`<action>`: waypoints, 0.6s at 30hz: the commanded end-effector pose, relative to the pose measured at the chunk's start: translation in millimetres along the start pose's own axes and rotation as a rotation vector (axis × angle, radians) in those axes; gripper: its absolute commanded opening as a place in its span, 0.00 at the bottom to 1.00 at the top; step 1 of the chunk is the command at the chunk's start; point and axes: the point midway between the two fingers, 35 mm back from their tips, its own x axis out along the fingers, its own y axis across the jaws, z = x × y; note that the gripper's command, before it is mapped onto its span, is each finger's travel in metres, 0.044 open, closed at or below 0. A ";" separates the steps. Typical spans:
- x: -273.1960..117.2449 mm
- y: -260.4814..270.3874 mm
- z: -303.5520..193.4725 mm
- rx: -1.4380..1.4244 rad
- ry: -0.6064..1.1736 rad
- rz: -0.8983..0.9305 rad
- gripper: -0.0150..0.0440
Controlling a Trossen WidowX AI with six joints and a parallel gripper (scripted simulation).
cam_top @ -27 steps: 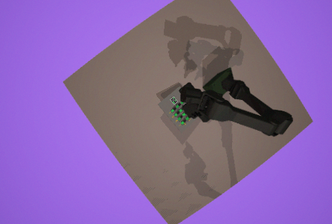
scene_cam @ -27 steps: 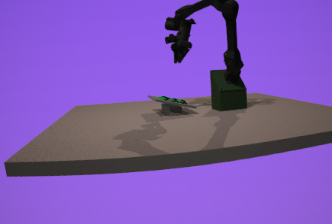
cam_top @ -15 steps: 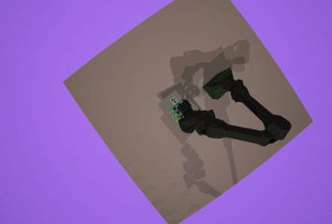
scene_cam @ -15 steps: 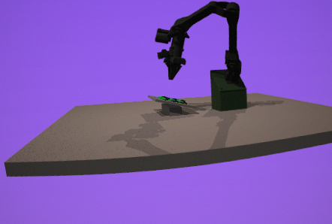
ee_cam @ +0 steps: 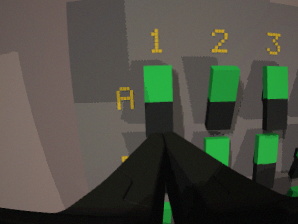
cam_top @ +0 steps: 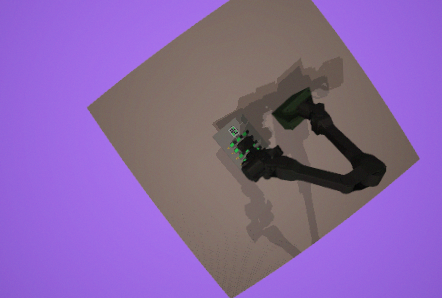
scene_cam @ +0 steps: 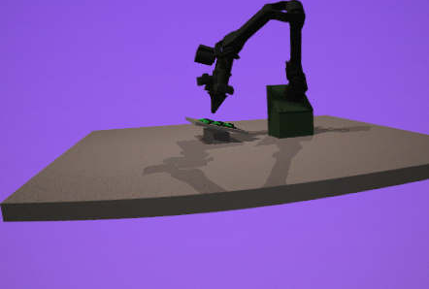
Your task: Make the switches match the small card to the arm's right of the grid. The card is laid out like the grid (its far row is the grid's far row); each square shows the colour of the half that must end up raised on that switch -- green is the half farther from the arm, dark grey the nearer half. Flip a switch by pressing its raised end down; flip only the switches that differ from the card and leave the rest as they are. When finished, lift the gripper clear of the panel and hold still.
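Switches (ee_cam: 158, 96) sit in a grid on a grey panel (scene_cam: 243, 131), which rests tilted on a small block on the bench (scene_cam: 121, 171), a little to the side of the arm's dark green base (scene_cam: 289, 112). In the top view the grid shows as a cluster of green and dark squares, with the small card (cam_top: 233, 130) on the same panel just beside the grid; its squares are too small to read there.

The gripper (scene_cam: 214, 108) hangs over the panel, pointing down — its fingers pressed together into a single tip, with nothing between them. In the exterior view that tip is just above the switches and not touching them.

The wrist view looks down past the closed fingers at the far-left corner of the grid. Yellow marks label the columns 1, 2 and 3 and the first row A. The three switches of row A each show a bright green half farther from the camera and a dark grey half nearer. Below them, parts of two more switches of the next row are visible in columns 2 and 3, green halves showing; the rest of that row is hidden behind the fingers. The joined tip lines up under column 1, at the dark half of the A1 switch — whether it touches cannot be told from this view.
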 end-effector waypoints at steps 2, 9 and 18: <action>9.3 0.2 -2.2 0.006 0.005 0.003 0.25; 16.0 0.1 -2.2 0.006 0.005 0.003 0.25; 23.4 0.3 -2.5 0.006 0.005 0.004 0.25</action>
